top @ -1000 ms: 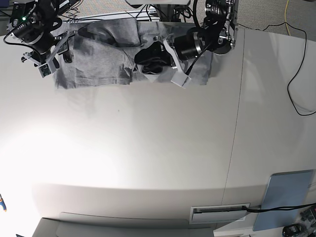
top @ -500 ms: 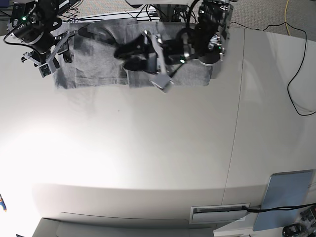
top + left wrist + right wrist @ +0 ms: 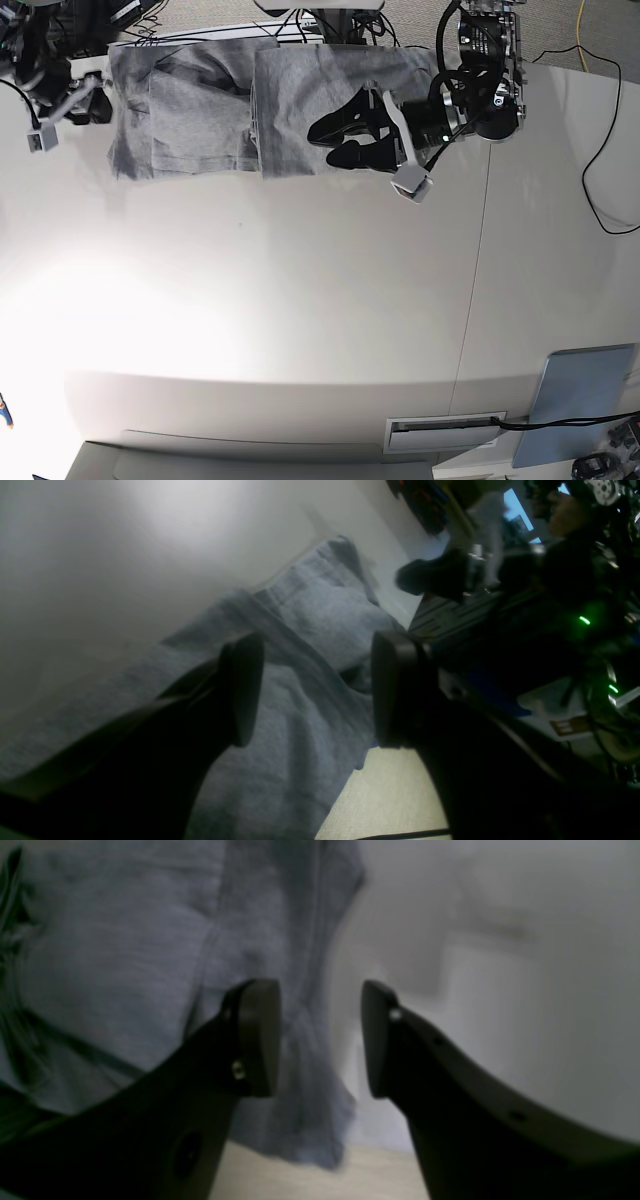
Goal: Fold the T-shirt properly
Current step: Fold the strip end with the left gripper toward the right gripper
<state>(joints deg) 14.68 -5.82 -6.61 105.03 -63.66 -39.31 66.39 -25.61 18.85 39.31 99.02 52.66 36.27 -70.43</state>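
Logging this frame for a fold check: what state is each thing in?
T-shirt: partly folded, rumpled, lying at the table's far edge.
Left gripper: open, over the shirt, holding nothing.
Right gripper: open, at the shirt's edge, holding nothing.

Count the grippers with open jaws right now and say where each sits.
2. The left gripper hovers over the T-shirt near its middle; the right gripper is at the shirt's edge beside the table. Neither holds cloth.
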